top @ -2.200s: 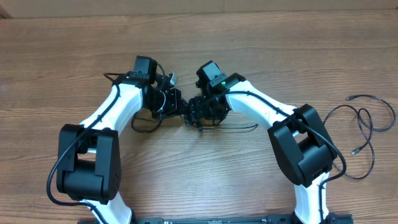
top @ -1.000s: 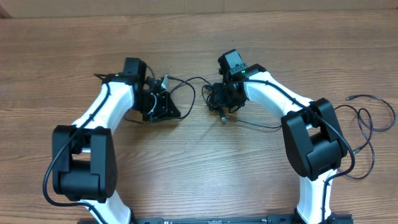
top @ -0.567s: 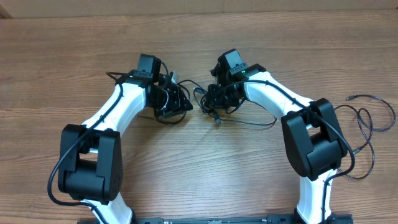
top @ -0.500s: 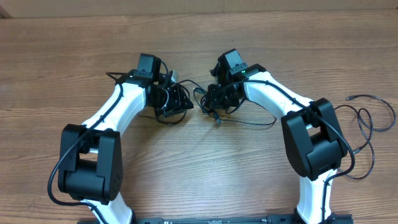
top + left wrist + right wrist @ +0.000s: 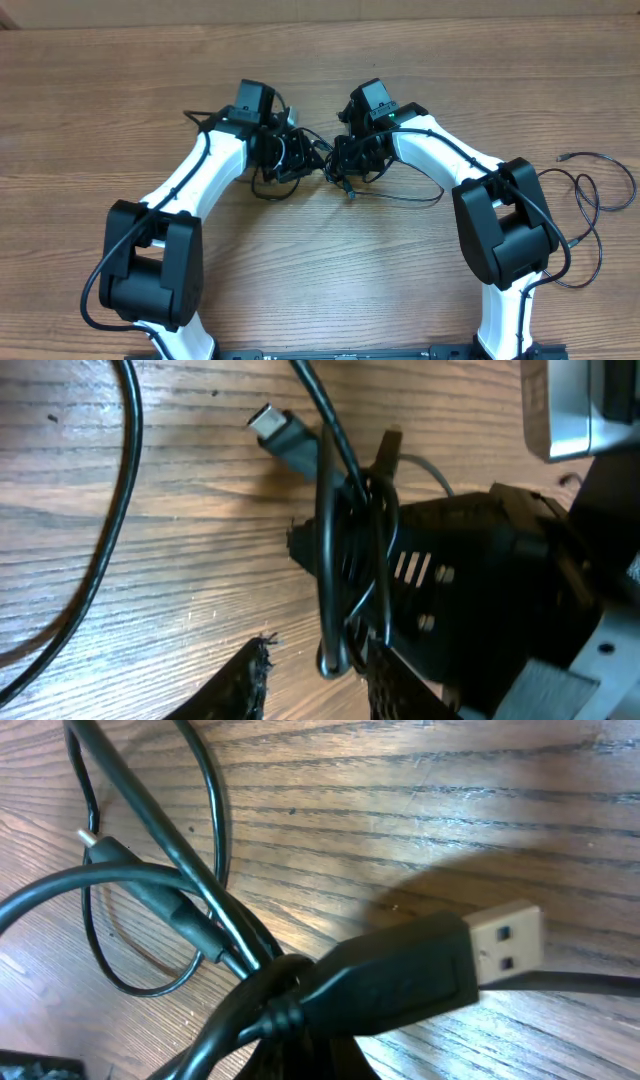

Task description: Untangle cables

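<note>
left jaws: apart; moved rightward, now just beside right jaws
right jaws: moved a little, clamped on cables [image 5: 390, 982]

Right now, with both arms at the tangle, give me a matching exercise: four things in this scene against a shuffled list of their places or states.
Things
1. wide plug
2. spare cable
3. left gripper
4. right gripper

Places or states
A. jaws apart, a cable loop between them
B. shut on the tangled cables
C. clear of the table, its shadow on the wood
D. lying at the table's right side, away from both grippers

Pairs: 1-C, 2-D, 3-A, 4-B
</note>
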`<state>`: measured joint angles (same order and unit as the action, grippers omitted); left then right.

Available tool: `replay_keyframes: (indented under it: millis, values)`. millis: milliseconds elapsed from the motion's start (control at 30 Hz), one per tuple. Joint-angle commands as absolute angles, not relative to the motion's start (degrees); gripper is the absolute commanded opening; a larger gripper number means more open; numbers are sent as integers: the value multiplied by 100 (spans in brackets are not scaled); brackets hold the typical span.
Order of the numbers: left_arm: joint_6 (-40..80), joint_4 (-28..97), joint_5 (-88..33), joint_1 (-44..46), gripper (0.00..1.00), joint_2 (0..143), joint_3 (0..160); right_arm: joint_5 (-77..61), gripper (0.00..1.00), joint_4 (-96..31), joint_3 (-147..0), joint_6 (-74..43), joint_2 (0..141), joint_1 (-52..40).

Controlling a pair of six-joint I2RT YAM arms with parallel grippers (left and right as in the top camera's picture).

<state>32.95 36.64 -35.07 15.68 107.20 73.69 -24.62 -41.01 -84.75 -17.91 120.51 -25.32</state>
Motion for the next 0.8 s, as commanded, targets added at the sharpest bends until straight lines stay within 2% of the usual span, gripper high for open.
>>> replay_keyframes:
  millis: [0, 233, 400, 767]
  values:
    - [3658, 3656, -2947, 1772, 25, 10753, 7494, -2558, 4, -4058, -8458, -1730, 12068, -2565]
    - [3822, 3616, -2812, 2008, 21, 10753, 7496, -2558, 4, -4058, -8458, -1730, 12068, -2565]
    - [3809, 4160, -2729, 1990, 13, 10744, 7863, -2558, 4, -4058, -8458, -1730, 12068, -2565]
    - [3734, 4416, -2231, 2078, 19, 10757, 8176, -2558, 4, -4058, -8458, -1730, 12068, -2565]
